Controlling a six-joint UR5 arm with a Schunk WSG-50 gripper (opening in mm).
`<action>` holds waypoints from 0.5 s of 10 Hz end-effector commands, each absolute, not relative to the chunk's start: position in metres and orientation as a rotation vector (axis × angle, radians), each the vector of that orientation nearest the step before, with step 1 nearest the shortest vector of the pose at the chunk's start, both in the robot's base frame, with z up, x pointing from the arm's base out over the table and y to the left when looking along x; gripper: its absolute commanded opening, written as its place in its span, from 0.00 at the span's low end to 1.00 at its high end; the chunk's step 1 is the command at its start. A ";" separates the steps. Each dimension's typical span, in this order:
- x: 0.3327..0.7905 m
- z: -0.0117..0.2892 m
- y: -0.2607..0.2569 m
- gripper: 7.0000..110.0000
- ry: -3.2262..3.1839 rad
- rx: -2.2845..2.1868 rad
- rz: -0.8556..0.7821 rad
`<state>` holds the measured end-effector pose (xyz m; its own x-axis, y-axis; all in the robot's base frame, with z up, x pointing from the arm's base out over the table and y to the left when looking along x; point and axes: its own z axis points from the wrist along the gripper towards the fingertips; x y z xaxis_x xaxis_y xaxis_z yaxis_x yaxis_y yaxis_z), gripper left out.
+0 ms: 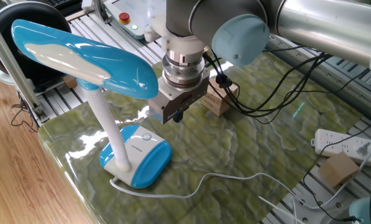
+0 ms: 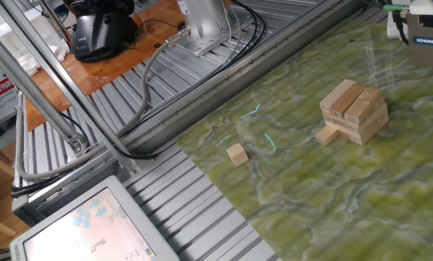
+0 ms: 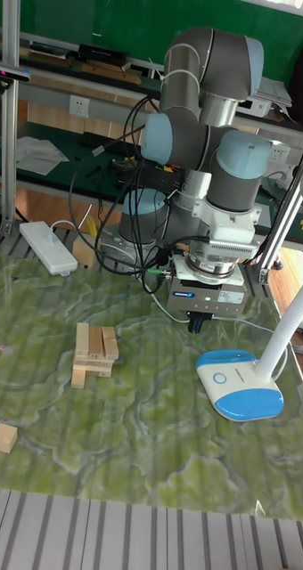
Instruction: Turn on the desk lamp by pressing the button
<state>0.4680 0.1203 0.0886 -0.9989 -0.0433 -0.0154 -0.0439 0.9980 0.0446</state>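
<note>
The desk lamp stands at the table's left front, with its long blue-and-white head over a white neck and a blue base. The button is a small ringed circle on top of the base, also visible in the tall fixed view as the button. My gripper hangs above the table, a little to the right of and beyond the base, touching nothing. In the tall fixed view the gripper is just behind the base. Its dark fingertips are too small to read.
A wooden block stack lies right behind the gripper. A small loose block sits apart from it. The lamp's white cord trails across the front. A power strip and a brown block are at the right edge.
</note>
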 end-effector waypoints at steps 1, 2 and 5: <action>0.466 0.090 0.125 0.00 3.128 -0.070 0.090; 0.466 0.090 0.121 0.00 3.131 -0.078 0.064; 0.461 0.090 0.107 0.00 3.151 -0.013 -0.020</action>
